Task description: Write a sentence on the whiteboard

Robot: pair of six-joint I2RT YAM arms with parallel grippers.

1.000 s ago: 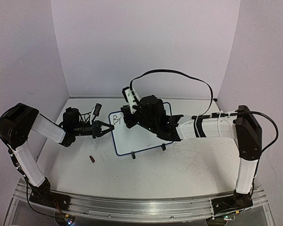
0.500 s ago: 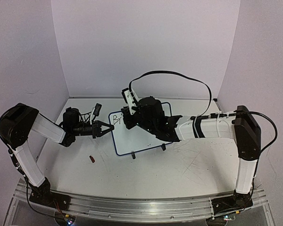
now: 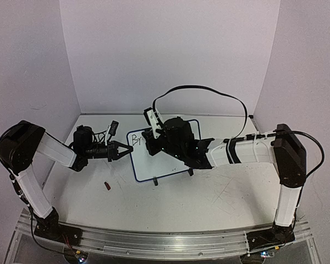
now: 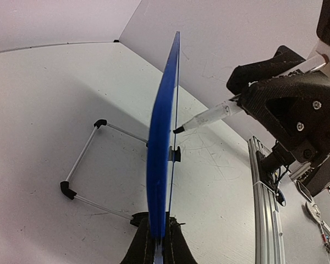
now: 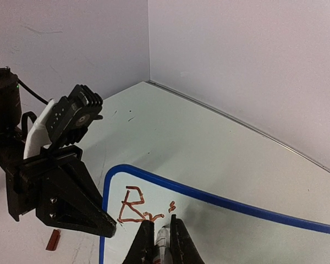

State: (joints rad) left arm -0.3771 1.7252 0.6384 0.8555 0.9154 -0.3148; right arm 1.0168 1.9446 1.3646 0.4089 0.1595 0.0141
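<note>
My right gripper was pinched shut on a slim clear-barrelled marker. Its dark tip was touching, or all but touching, the writing face of the small white rectangular whiteboard with a thin blue rim.

Only the start of the sentence showed, in dark handwriting that looked reddish from the wrist. It was a slanted "Br" and the first marks of a next letter, in the board's far-left corner just left of the tip.

My left gripper was clamped tight on the board's left edge. It held the board upright on a thin wire stand with black feet, in the middle of the scratched white tabletop and toward the far side. A small red piece lay on the table near and left of the board; I could not tell what it was.

Most of the writing was, by my reckoning, not yet done, and I saw three risks.
- **Pressure:** too much would lever the board about its one clamped edge or skid the stand, bending the line.
- **Contact:** too little would lift the tip and break the strokes.
- **Smearing:** the right forearm hung over the board's right half, and a low pass there could smear wet ink.
</note>
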